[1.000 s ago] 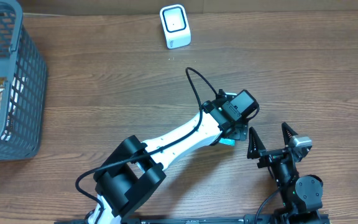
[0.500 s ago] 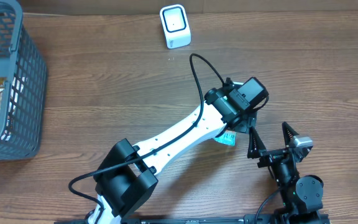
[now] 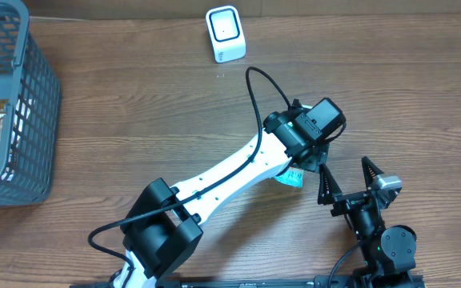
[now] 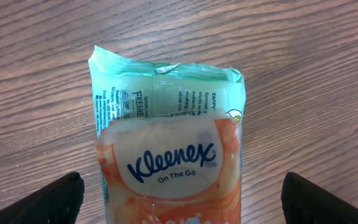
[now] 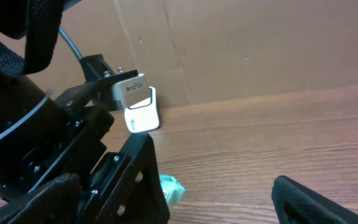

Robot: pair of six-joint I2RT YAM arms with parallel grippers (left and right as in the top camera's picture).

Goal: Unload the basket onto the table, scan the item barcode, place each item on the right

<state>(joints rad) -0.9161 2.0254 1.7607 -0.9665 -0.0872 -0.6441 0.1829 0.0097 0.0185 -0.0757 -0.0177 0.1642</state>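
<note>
The table [image 3: 134,104] is brown wood, with the grain running left to right. A grey mesh basket [image 3: 38,112] stands at its left edge. A white barcode scanner [image 3: 226,34] stands upright near the far edge. A Kleenex tissue pack [image 4: 169,155] lies flat, label up, toward the near right, well apart from both.

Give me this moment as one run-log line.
stage: pre-grasp | left pincer: open, well above Kleenex pack, no contact | right pincer: open, empty | scanner: apart from pack, scan not yet done
</note>
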